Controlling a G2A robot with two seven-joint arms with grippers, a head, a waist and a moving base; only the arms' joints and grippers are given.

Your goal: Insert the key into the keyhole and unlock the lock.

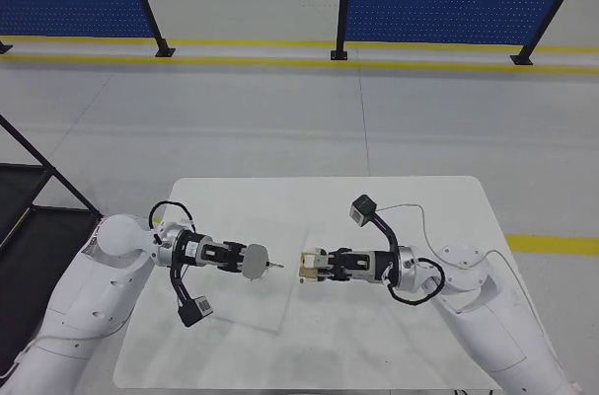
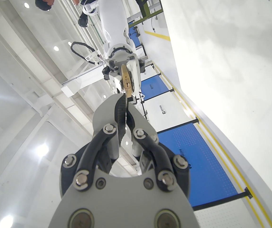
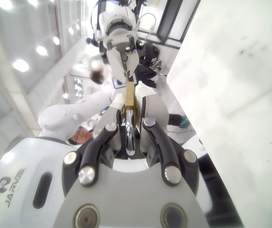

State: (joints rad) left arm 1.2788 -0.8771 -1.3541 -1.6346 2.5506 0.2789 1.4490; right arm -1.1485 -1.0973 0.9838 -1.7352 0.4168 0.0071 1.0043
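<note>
**Item 1: padlock** (image 3: 130,96). Brass body, a flat rectangular block with squared edges. Its polished silver shackle (image 3: 129,134) is a rounded loop pointing back toward the right wrist. The right gripper (image 1: 314,267) holds it sideways above the middle of the table, 2 white fingers clamped on the block's broad faces. The narrow end face points left and carries the keyhole (image 2: 127,85), a small dark slot in the brass.

**Item 2: key** (image 1: 268,265). Thin, flat metal, seen edge-on from the left wrist. The left gripper (image 2: 126,106) has it pinched between 2 black ribbed pads (image 2: 119,112), its fingers closed tight on it. The blade sticks out to the right, level with the padlock. In the top view a small gap lies between the key's tip and the brass end face, so the key is near the keyhole but not in it.

**Item 3: table** (image 1: 427,202). White, smooth top with rounded corners and faint scuff marks. Both grippers hang above its middle, the left one to the left of the right one, tips facing each other.
</note>
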